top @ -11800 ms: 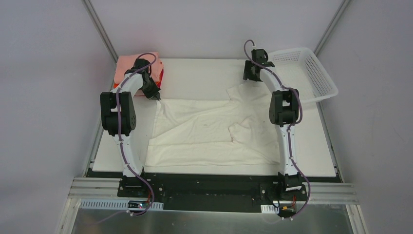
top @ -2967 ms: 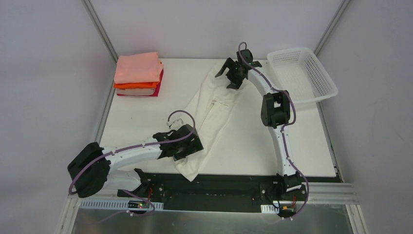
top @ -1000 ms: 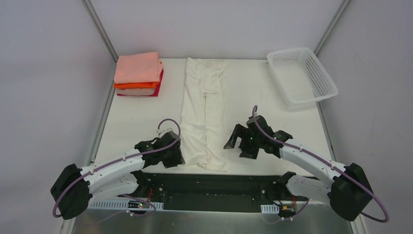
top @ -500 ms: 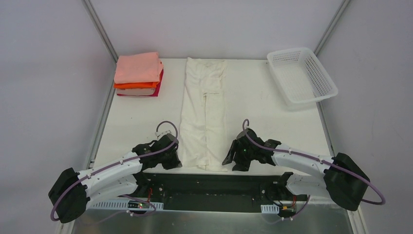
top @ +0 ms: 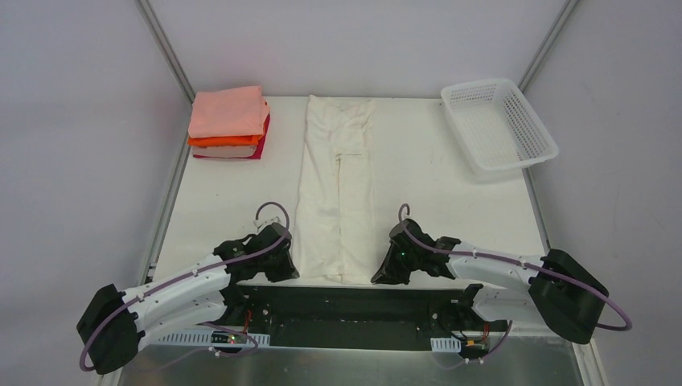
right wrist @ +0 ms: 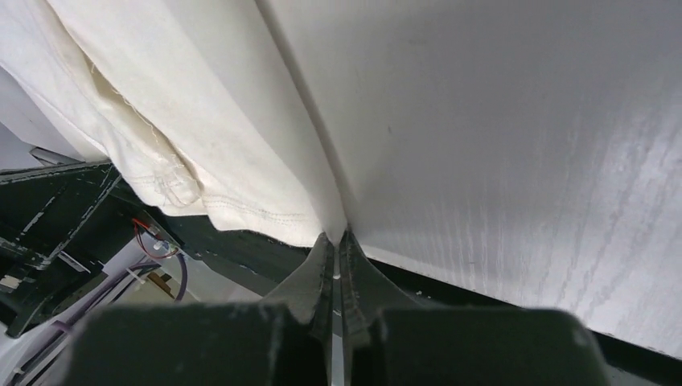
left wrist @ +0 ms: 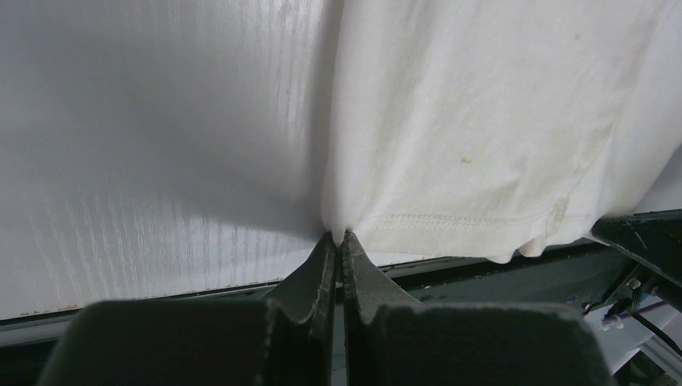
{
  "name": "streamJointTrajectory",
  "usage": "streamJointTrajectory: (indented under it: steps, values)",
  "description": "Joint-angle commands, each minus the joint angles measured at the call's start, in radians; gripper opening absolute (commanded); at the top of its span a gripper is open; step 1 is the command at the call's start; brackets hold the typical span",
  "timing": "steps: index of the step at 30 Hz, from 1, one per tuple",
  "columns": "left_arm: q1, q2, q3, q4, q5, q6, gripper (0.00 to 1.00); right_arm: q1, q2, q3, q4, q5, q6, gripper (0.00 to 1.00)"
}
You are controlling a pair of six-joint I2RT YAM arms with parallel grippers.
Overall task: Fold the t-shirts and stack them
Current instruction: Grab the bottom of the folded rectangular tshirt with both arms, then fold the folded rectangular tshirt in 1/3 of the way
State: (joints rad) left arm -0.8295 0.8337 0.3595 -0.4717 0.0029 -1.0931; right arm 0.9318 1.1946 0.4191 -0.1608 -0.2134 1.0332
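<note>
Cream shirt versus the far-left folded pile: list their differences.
The cream shirt lies as one long strip; the pile is compact, several stacked. The cream shirt is one pale colour; the pile shows salmon, orange and crimson. The left gripper and right gripper pinch the cream shirt's near corners; the pile is untouched. Both lie on the table.

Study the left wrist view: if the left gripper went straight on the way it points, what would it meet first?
The cream-white t-shirt: the left gripper is shut with its tips at the shirt's near hem corner, apparently pinching it. Going on, it would push along that folded edge on the table.
</note>
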Motion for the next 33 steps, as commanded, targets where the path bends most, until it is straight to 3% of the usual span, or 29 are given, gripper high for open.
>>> streamJointTrajectory:
  steps: [1, 11, 18, 25, 33]
  values:
    - [0.001, -0.05, -0.034, -0.084, 0.059, -0.018, 0.0, 0.013, -0.077, -0.02, -0.065, -0.002, -0.033, 0.0]
    - [-0.062, -0.141, -0.048, -0.096, 0.148, -0.042, 0.0, 0.07, -0.157, -0.036, -0.018, -0.053, -0.026, 0.0]
    - [-0.063, -0.173, 0.039, -0.096, 0.047, -0.022, 0.0, 0.07, -0.246, 0.039, -0.116, 0.088, -0.081, 0.0]
    - [-0.048, 0.009, 0.279, -0.047, -0.177, 0.138, 0.0, 0.002, -0.187, 0.212, -0.136, 0.299, -0.227, 0.0]
    - [0.064, 0.251, 0.502, -0.008, -0.28, 0.285, 0.0, -0.132, -0.002, 0.412, -0.044, 0.34, -0.363, 0.0]
